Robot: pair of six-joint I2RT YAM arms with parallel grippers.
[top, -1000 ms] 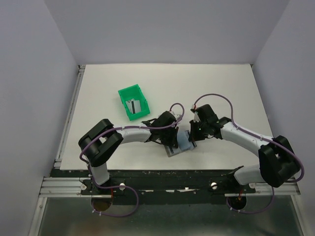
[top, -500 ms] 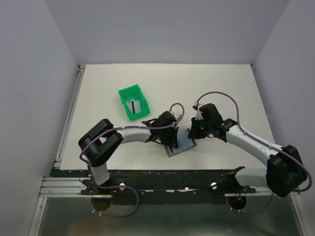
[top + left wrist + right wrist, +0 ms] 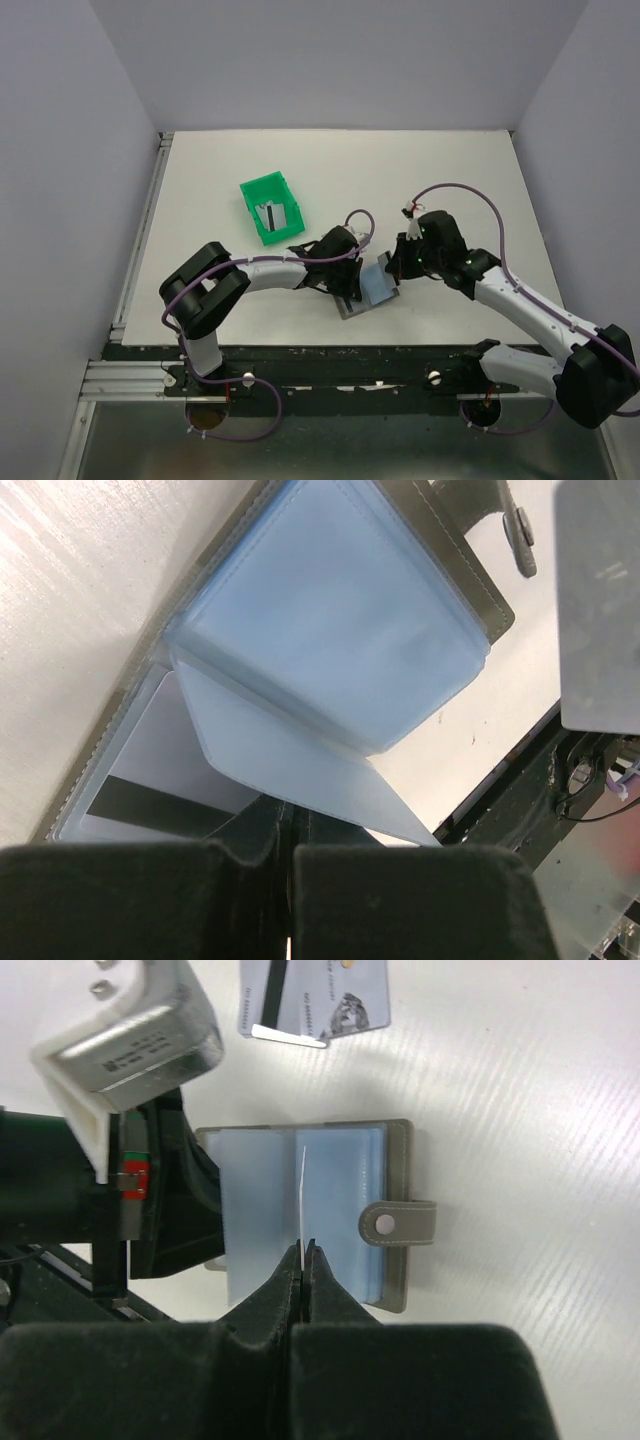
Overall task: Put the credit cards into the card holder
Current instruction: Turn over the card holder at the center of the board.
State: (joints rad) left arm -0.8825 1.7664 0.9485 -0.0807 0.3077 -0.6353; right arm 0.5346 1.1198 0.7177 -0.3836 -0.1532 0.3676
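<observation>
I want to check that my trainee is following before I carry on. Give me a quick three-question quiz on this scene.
1. True or false: the card holder lies snapped shut.
2. What is in the green bin? A: a credit card; B: a pen; C: a coin.
3. What does the left gripper pinch?
Key: 1 false, it lies open; 2 A; 3 a clear inner page of the card holder.

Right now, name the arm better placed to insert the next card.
Right: the right hand pinches a thin white piece, probably a card, upright over the open card holder; the left hand holds its blue sleeve aside.
</observation>
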